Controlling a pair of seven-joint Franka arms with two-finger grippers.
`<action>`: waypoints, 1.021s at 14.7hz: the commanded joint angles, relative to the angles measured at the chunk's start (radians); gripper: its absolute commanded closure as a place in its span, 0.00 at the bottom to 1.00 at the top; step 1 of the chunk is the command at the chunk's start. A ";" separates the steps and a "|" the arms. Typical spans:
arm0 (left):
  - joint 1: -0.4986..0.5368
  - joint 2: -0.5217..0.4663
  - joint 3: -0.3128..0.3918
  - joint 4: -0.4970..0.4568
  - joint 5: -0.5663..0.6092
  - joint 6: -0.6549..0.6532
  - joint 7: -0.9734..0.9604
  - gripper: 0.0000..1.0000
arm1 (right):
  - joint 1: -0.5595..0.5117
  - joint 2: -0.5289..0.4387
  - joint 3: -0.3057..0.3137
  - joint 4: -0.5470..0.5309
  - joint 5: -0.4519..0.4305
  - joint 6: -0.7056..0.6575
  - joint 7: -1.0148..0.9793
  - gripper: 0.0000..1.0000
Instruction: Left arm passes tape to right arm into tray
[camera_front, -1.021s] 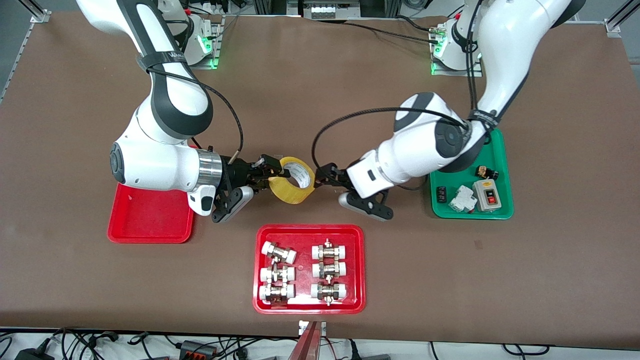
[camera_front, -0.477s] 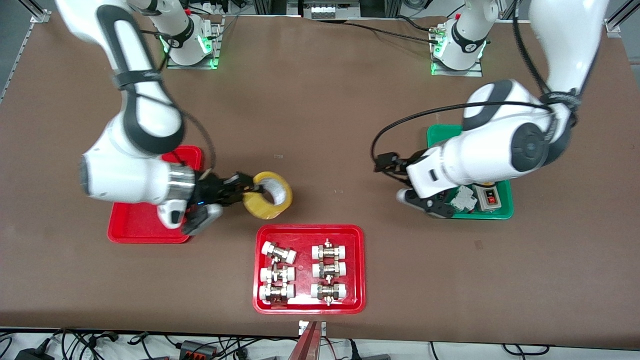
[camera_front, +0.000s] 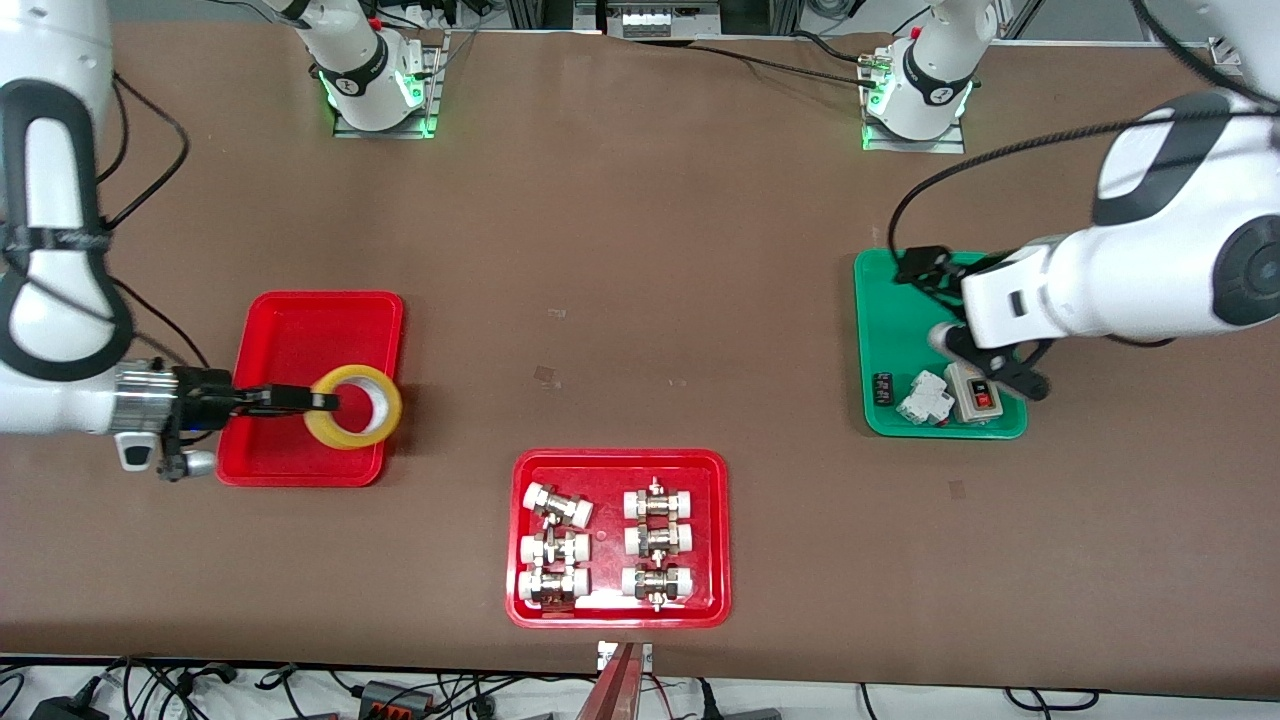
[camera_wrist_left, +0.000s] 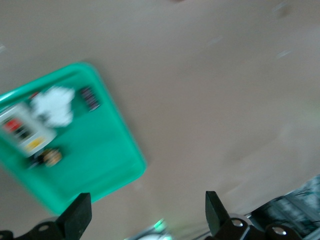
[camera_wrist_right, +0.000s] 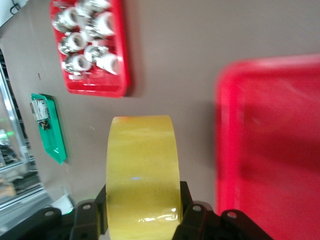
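Right arm carries the tape over the plain red tray while the left arm hangs over the green tray.

The right gripper (camera_front: 325, 401) is clamped on the rim of the tape (camera_front: 353, 406), holding the yellow ring in the air above the tray (camera_front: 300, 330), over the tray's edge that faces the middle of the table; the right wrist view shows the roll (camera_wrist_right: 143, 172) pinched between the two black fingers (camera_wrist_right: 190, 212). The left gripper (camera_front: 915, 265) is over the green tray (camera_front: 880, 330) toward the left arm's end of the table, its jaws spread wide with nothing between them. The red tray of metal fittings (camera_front: 618, 538) sits nearer the front camera, between the two other trays.
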 joint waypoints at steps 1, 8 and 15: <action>-0.002 -0.031 -0.006 0.008 0.125 -0.078 0.015 0.00 | -0.081 0.019 0.025 0.003 0.001 -0.077 -0.012 0.63; -0.018 -0.023 0.003 0.150 0.344 -0.108 0.011 0.00 | -0.218 0.119 0.023 0.009 -0.002 -0.124 -0.299 0.63; 0.042 -0.127 -0.012 0.060 0.349 -0.109 -0.203 0.00 | -0.216 0.187 0.031 0.009 0.010 -0.104 -0.341 0.60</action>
